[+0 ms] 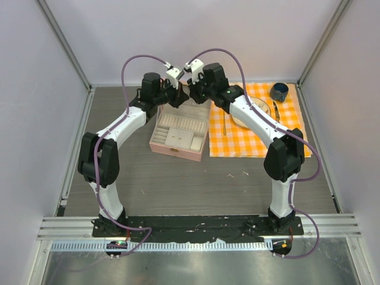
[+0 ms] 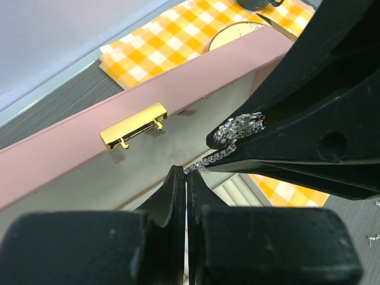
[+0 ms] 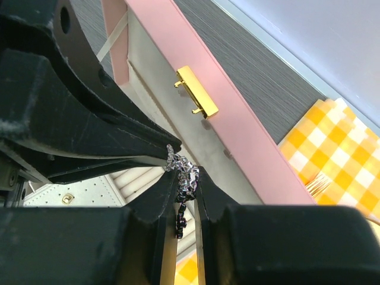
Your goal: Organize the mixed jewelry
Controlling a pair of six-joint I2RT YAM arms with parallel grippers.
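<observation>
A thin silvery chain (image 2: 240, 126) is stretched between my two grippers above the back of the open pink case (image 1: 172, 148). My left gripper (image 2: 186, 171) is shut on one end of the chain. My right gripper (image 3: 187, 173) is shut on a bunched part of the chain (image 3: 178, 159), with a short length hanging between its fingers. In the top view both grippers meet tip to tip, left gripper (image 1: 179, 95) and right gripper (image 1: 191, 94). A few tiny pale bits (image 1: 237, 175) lie on the table in front of the case.
The case's raised pink lid with a gold clasp (image 2: 133, 126) stands right behind the grippers. An orange checked cloth (image 1: 249, 145) on the right holds a plate (image 1: 261, 105), a dark cup (image 1: 279, 92), a fork (image 1: 224, 123) and a knife (image 1: 276, 114).
</observation>
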